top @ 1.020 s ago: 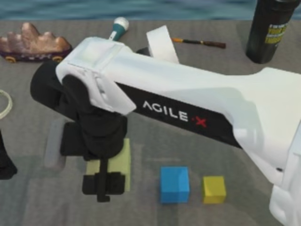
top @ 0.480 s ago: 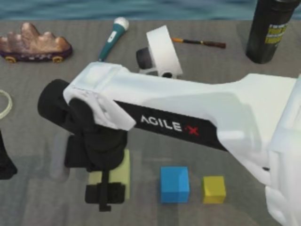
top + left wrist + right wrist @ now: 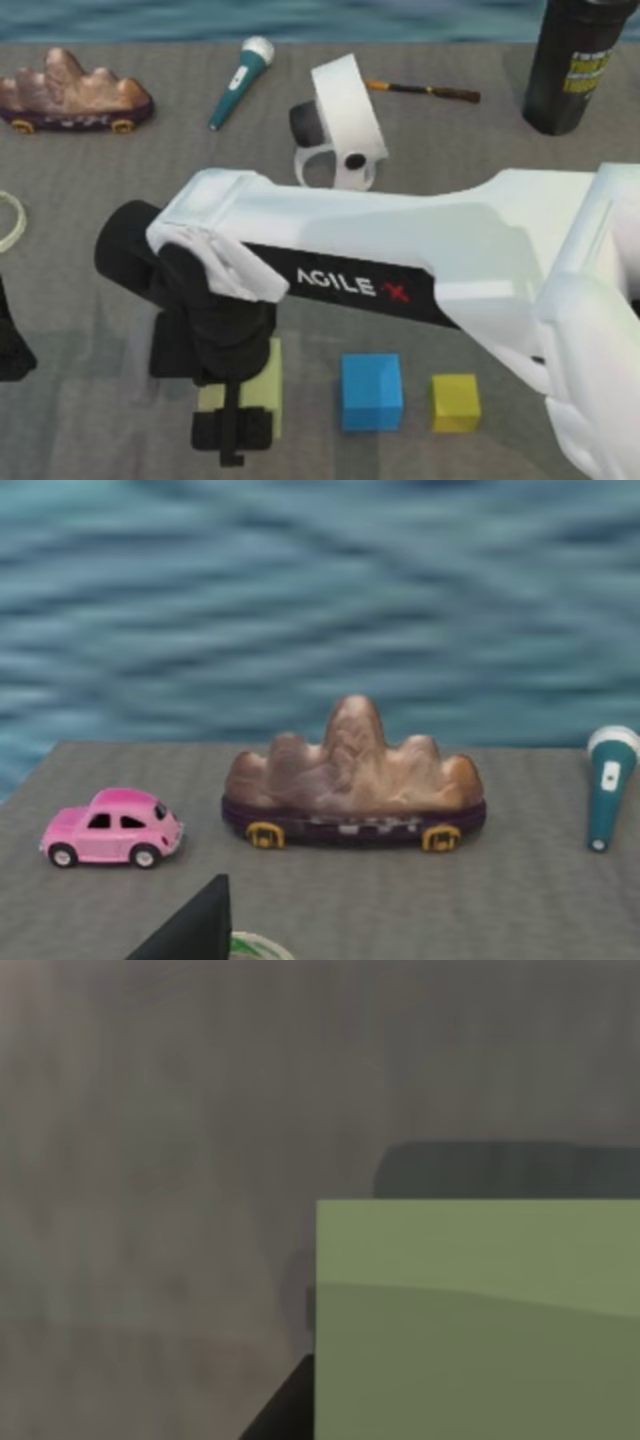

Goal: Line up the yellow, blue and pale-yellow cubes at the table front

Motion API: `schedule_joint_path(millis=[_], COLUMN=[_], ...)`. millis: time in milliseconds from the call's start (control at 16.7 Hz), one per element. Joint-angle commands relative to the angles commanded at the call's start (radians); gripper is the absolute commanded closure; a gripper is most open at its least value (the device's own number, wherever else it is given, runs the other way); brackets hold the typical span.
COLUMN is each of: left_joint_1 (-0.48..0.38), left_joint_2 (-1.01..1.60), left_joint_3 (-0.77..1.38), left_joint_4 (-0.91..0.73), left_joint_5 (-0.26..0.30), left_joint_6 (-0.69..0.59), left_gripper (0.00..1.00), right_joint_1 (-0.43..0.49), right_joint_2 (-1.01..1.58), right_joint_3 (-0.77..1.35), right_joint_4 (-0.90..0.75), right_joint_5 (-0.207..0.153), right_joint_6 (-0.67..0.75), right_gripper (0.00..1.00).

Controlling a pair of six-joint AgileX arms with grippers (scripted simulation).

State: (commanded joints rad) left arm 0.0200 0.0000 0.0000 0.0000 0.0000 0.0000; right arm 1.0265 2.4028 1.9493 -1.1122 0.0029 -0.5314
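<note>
Three matte cubes along the table's front edge, largest first: pale yellow-green cube [image 3: 268,385] at seven o'clock under the right gripper [image 3: 232,428], bright blue cube [image 3: 371,391] at six, small saturated yellow cube [image 3: 455,402] toward five. Cannot tell whether claw grips or has released. Risk: dragging the pale cube off line if lifted while gripped.

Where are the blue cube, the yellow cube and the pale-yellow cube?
blue cube [image 3: 371,392], top view, top face.
yellow cube [image 3: 455,402], top view, top face.
pale-yellow cube [image 3: 272,390], top view, exposed right strip beside the right gripper.
</note>
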Motion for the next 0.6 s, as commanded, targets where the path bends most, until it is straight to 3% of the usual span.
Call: schedule_joint_path(millis=[600], left_joint_1=[0.0], left_joint_2=[0.0], left_joint_3=[0.0], left_joint_4=[0.0], left_joint_5=[0.0], left_joint_6=[0.0], left_gripper=[0.0], right_joint_1=[0.0], right_joint_2=[0.0], right_joint_3=[0.0], right_joint_4=[0.0], right_joint_5=[0.0], right_joint_6=[0.0], right_gripper=[0.17])
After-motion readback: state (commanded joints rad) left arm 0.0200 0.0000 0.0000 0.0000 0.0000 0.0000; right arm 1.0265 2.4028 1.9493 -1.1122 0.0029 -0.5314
